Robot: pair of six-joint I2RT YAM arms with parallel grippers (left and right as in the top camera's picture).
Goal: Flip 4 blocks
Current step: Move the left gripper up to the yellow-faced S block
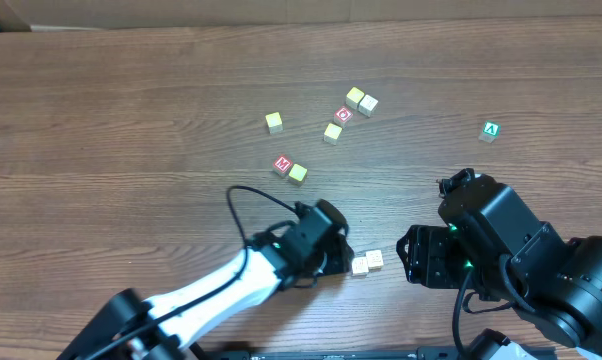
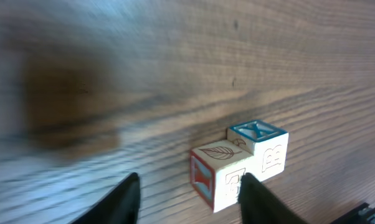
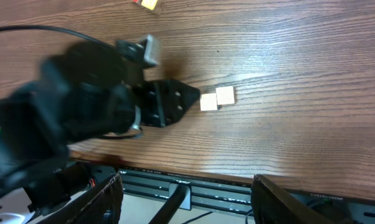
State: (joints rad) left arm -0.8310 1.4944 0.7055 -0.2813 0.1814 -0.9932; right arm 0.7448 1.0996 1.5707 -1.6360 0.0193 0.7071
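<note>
"Blocks, where are they?"
"Two cream blocks (image 1: 362, 265) sit side by side, touching, near the front edge of the table (image 1: 131, 120). The red M block (image 1: 282, 165) and a yellow-green block (image 1: 297, 173) touch each other further back."
"And the arms?"
"The left gripper (image 2: 187, 202) is down low, reaching the cream pair from the left. Its jaws are partly apart and hold nothing. One finger (image 2: 253, 196) is right at the nearer block's corner. The right gripper (image 3: 187, 202) hangs near the pair on the other side, jaws wide, empty."
"Anything else around?"
"More small cubes (image 1: 273, 122) lie further back, a red O cube (image 1: 343, 115) among them. A green A cube (image 1: 490, 130) sits off to the right. A black cable (image 3: 25, 27) loops behind the left arm (image 1: 211, 285)."
"What does the close view add?"
"From above, the pair look plain. The left wrist camera shows a leaf on one's side and blue on the other's."
</note>
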